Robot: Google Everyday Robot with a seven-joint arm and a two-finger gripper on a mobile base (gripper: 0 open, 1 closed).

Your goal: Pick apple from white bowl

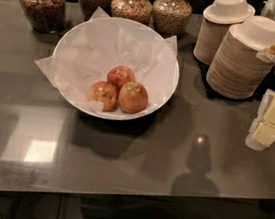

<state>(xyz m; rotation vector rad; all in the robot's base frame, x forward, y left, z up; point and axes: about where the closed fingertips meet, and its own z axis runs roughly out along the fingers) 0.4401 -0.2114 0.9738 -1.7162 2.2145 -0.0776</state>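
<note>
My gripper (269, 124), fully open, hangs well apart from the yellowish-orange, red-blushed apple (133, 97), cradled low in the wide paper-lined white bowl (174, 73) against two smaller redder apples (121, 75).

No writing, label, brand, number or sign can be read anywhere: none on the glass jars (42, 5) along the back of the surface (120, 164), none on the stacked disposable bowls (239, 62), none on the white bowl (166, 92), none on the pincer (272, 121), which hangs over the surface's right edge
</note>
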